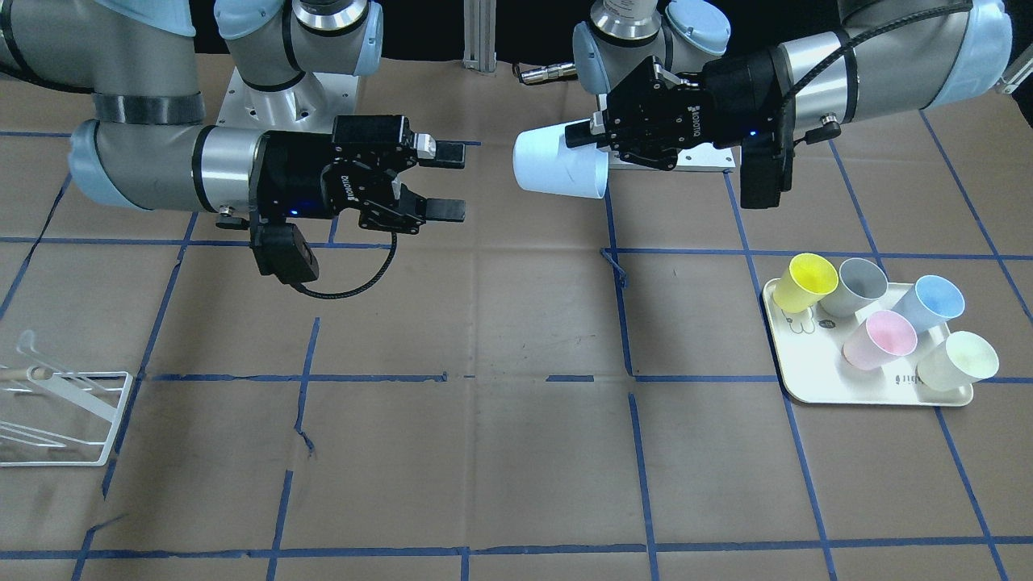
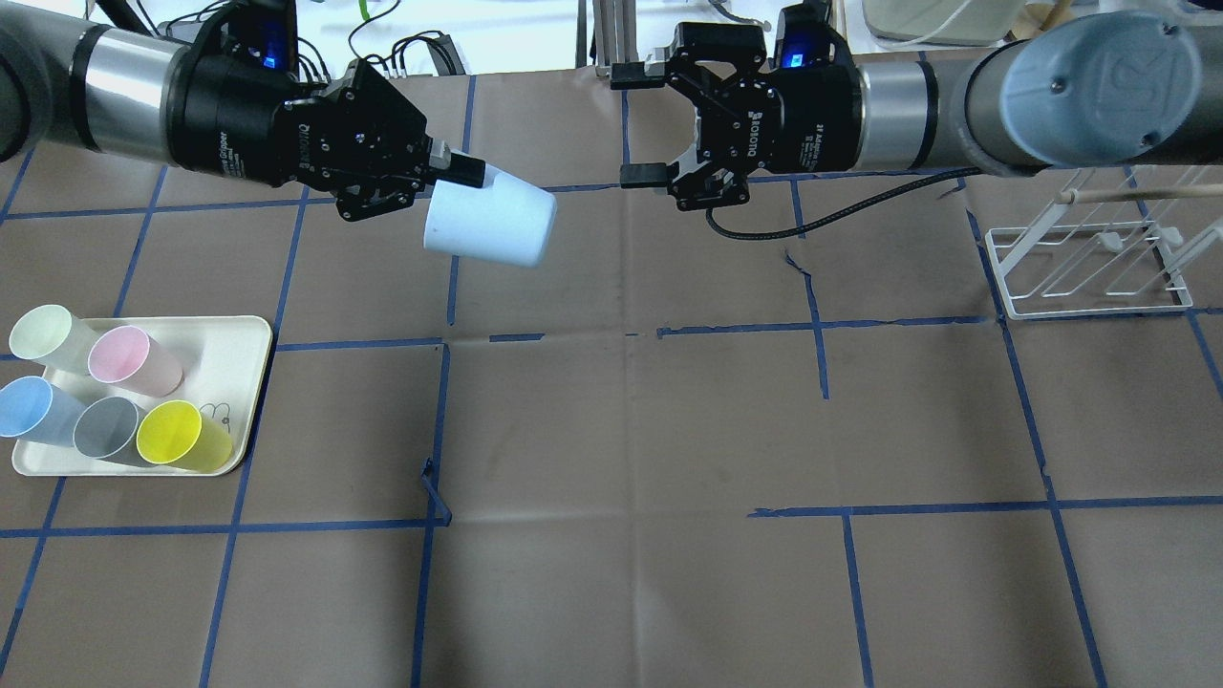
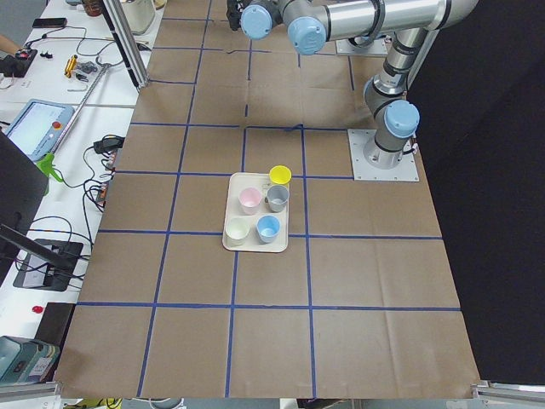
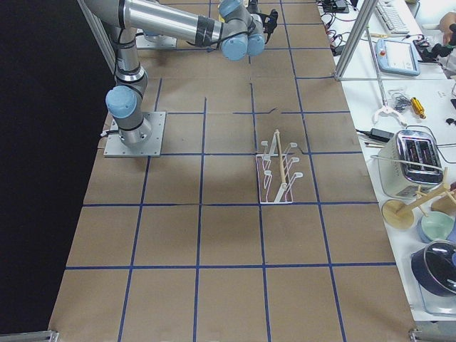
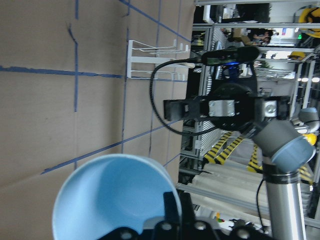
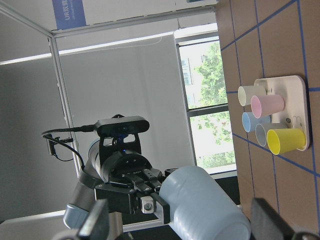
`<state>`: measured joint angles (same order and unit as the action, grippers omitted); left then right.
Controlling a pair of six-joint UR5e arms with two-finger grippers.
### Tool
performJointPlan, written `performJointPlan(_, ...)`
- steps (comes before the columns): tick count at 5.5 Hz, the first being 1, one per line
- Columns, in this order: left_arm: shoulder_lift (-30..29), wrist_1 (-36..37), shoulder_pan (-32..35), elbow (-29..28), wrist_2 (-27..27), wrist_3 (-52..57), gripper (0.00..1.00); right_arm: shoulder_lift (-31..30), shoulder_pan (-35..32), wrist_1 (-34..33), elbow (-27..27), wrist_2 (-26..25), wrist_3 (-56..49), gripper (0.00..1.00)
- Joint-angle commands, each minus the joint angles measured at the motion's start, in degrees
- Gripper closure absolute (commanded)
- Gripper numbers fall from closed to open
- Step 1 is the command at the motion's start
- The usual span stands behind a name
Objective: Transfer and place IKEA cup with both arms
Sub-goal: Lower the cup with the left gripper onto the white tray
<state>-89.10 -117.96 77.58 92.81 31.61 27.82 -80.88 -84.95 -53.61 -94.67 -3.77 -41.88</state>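
One pale light-blue IKEA cup (image 2: 492, 225) is held in the air above the paper-covered table (image 2: 631, 430). It is tipped on its side, with its rim turned toward the left gripper (image 2: 466, 174) and its base pointed toward the right gripper (image 2: 635, 125). The wall at the rim is pinched by the left gripper's jaws, and in the left wrist view one finger (image 5: 172, 210) is seen inside the cup's mouth. The right gripper is held level, facing the cup's base across a gap, and its jaws are spread wide with nothing between them. Five more cups are stood on a cream tray (image 2: 234, 382) at the robot's left side of the table, well apart from the held cup: a pale green cup (image 2: 38, 333), a pink cup (image 2: 119, 354), a blue cup (image 2: 24, 406), a grey cup (image 2: 105, 427) and a yellow cup (image 2: 170, 433). A white wire rack (image 2: 1089, 272) is set at the robot's right side of the table, below the right arm and apart from both grippers. The table's brown paper is divided into squares by blue tape lines (image 2: 822, 354).
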Motion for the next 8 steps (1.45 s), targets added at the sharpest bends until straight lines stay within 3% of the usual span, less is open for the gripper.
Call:
performJointPlan(1,0.6,8.3,0.12,0.26,16.19,-4.24,0.99,0.19,3.55,-6.97,0.54,-15.26,2.04,0.0)
performJointPlan(3,-1.23,18.08,-0.06,1.76,35.8,-14.16,0.99,-2.25,2.7,-32.99,1.85,-44.16,26.53,0.0)
performJointPlan(4,-2.55,21.51,-0.15,3.07,42.07,-16.02,1.0,-4.7,0.6,-34.79,1.86,-53.44,29.89,0.0)
performJointPlan(6,-3.7,41.82,-0.32,9.63,57.1,-20.08,1.0,-5.61,-1.69,-35.16,7.44,-75.05,38.39,0.0)
performJointPlan(8,-7.55,53.22,-7.39,14.75,58.83,-18.08,1.0,-5.52,-3.81,-34.99,10.9,-87.23,44.23,0.0)
